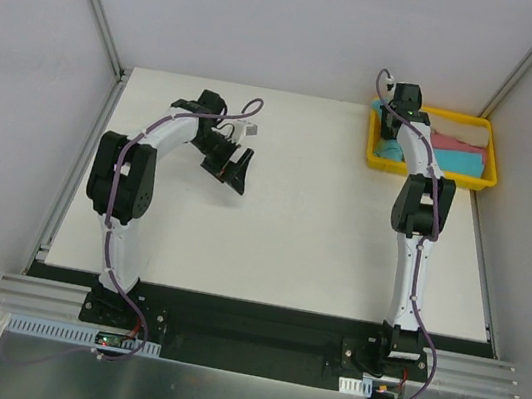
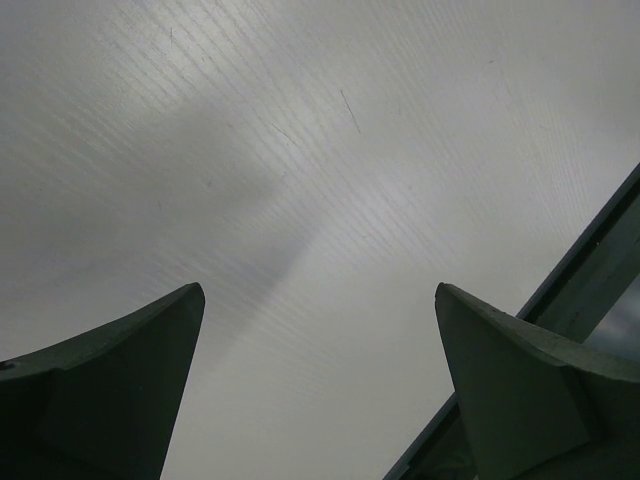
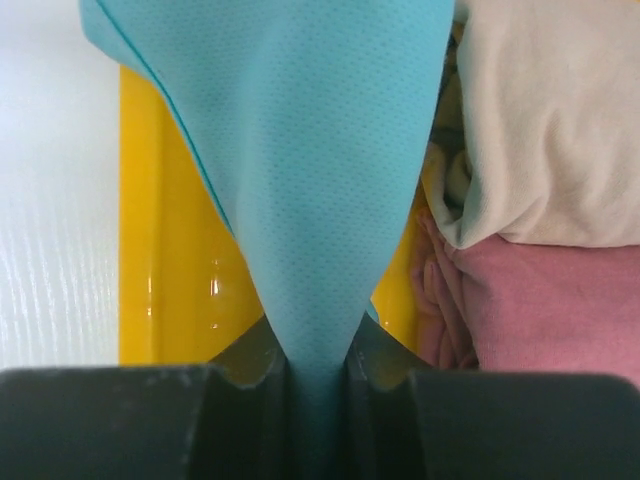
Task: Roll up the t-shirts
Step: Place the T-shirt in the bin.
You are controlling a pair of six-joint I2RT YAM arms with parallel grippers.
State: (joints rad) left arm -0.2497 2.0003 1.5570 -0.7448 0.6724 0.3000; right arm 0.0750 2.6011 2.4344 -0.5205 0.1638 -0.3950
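The green tee (image 3: pixel 320 200) was pinched in the right gripper (image 3: pixel 318 400), over the tray (image 3: pixel 165 300) at the table's (image 1: pixel 291 234) 1 o'clock corner. The beige tee (image 3: pixel 550 120) and pink tee (image 3: pixel 550 310) lay at its 3 o'clock. The left gripper (image 2: pixel 318 290) gaped wide above the table, toward 10 o'clock.

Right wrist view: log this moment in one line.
right gripper: shut on sea-green t-shirt | left gripper: open | beige t-shirt, pink t-shirt: in yellow tray
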